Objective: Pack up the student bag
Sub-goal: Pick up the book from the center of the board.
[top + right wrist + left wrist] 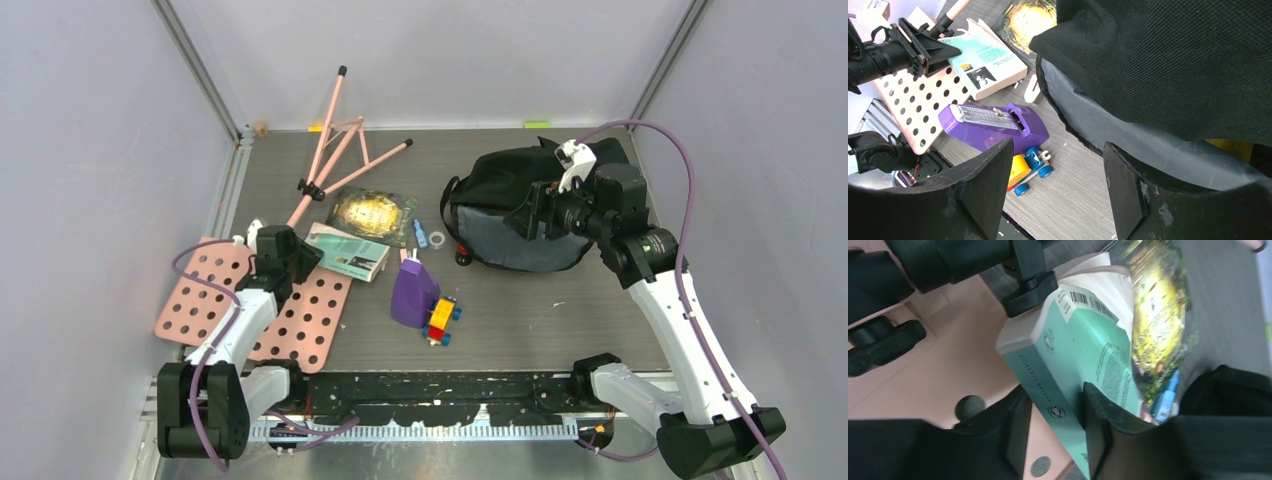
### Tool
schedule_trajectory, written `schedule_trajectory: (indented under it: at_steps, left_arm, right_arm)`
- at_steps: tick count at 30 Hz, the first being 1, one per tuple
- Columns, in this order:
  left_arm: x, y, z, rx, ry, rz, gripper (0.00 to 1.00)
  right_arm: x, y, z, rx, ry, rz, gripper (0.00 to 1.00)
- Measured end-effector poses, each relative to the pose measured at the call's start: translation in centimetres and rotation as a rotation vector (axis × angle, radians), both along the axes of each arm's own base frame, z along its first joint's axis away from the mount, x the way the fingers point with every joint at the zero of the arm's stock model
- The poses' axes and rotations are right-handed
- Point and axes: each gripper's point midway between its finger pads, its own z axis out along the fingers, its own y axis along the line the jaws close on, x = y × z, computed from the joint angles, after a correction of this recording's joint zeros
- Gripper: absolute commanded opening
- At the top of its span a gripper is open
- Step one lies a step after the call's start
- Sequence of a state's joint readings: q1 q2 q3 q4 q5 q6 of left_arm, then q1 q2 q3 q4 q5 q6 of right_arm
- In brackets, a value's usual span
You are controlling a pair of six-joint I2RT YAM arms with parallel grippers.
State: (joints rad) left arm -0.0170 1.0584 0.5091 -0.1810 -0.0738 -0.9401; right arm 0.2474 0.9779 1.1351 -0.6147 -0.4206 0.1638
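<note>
The student bag [510,190], black and floppy with a grey lining, lies at the back right; its fabric [1173,60] fills the top of the right wrist view. My right gripper [530,215] [1055,195] stands open at the bag's mouth, nothing held between its fingers. A teal book [347,252] [1083,345] lies partly on the pink board. My left gripper [300,258] [1055,425] straddles its spine edge, one finger [1098,425] on the cover, the other at the lower edge.
A purple metronome-like case [412,292] and a toy car [441,320] lie mid-table. A dark book with a gold picture [372,212], a blue tube [421,233], a pink perforated board [255,305] and a pink folding stand [335,160] fill the left half. Something yellow [1233,147] shows inside the bag.
</note>
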Motion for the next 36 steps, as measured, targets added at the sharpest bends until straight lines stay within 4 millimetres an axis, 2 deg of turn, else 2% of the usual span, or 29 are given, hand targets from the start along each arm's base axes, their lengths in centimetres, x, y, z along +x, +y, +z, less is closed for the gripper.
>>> schedule_trajectory:
  at_steps: [5, 13, 20, 22, 27, 30, 31, 33, 36]
  left_arm:
    - [1.4, -0.6, 1.7, -0.059, -0.089, 0.009, 0.01]
    - [0.4, -1.0, 5.4, -0.043, -0.215, -0.044, 0.0]
    - [-1.0, -2.2, 11.2, 0.038, -0.397, -0.202, 0.0]
    - [-0.9, -2.9, 13.9, 0.053, -0.456, -0.264, 0.0]
    - [-0.7, -4.8, 21.4, 0.06, -0.631, -0.388, 0.0]
    - [-0.5, -6.6, 26.5, 0.031, -0.765, -0.487, 0.0]
    - [-0.5, -6.8, 27.0, 0.025, -0.779, -0.498, 0.0]
    - [-0.4, -8.1, 29.5, -0.022, -0.847, -0.565, 0.0]
    - [-0.6, -9.7, 32.0, -0.081, -0.916, -0.652, 0.0]
  right_arm:
    - [0.1, -0.2, -0.1, -0.01, -0.003, -0.015, 0.71]
    - [0.7, -0.7, 0.3, -0.017, -0.018, -0.056, 0.81]
    - [0.9, -0.4, 2.6, 0.02, -0.075, -0.063, 0.88]
    - [0.9, 0.0, 3.5, 0.046, -0.099, -0.056, 0.88]
    - [0.2, 2.5, 6.3, 0.143, -0.17, 0.009, 0.9]
    - [-0.6, 5.0, 7.8, 0.2, -0.201, 0.08, 0.91]
    - [-0.9, 6.0, 8.3, 0.218, -0.212, 0.111, 0.91]
    - [-1.5, 8.3, 9.0, 0.257, -0.225, 0.172, 0.91]
    - [-1.5, 11.6, 9.0, 0.296, -0.217, 0.239, 0.92]
